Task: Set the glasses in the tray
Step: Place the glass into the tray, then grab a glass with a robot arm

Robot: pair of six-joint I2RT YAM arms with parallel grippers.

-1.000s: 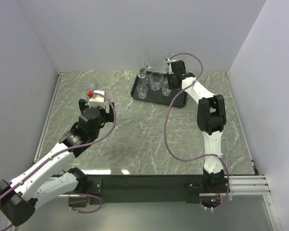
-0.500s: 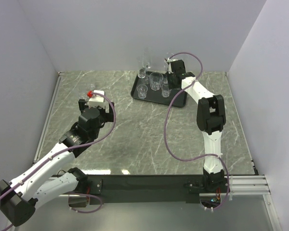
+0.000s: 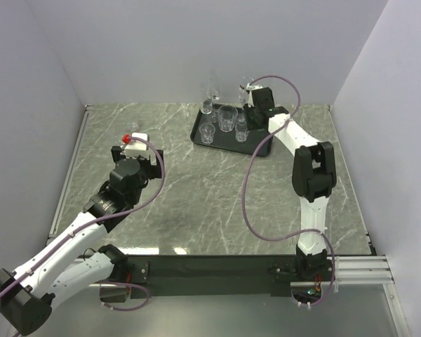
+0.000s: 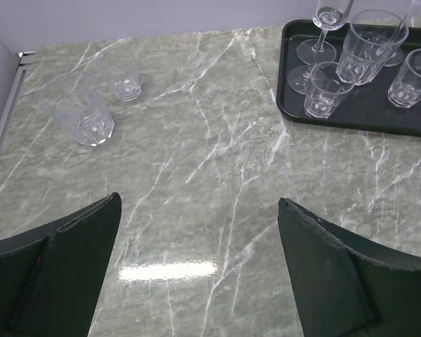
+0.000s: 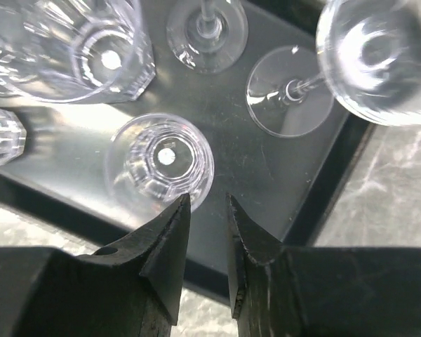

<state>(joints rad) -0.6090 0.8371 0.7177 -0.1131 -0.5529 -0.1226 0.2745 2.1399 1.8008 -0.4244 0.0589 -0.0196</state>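
The black tray (image 3: 262,145) sits at the back of the table and holds several clear glasses: tumblers (image 3: 227,117) and stemmed glasses (image 3: 212,95). It also shows in the left wrist view (image 4: 351,116). Two more tumblers, a larger one (image 4: 78,111) and a smaller one (image 4: 121,73), stand on the marble to the far left. My left gripper (image 4: 198,200) is wide open and empty above bare marble. My right gripper (image 5: 208,198) hovers over the tray's right end with only a narrow gap and nothing between the fingers. A small tumbler (image 5: 159,161) stands just beyond the left fingertip (image 5: 170,232).
Pale walls close the table on the left, back and right. A metal strip (image 4: 3,105) edges the table's left side. In the right wrist view a big tumbler (image 5: 91,49) and a wine glass (image 5: 289,91) crowd the tray.
My right gripper has risen slightly above the tray's end. My left arm has shifted slightly to the left.
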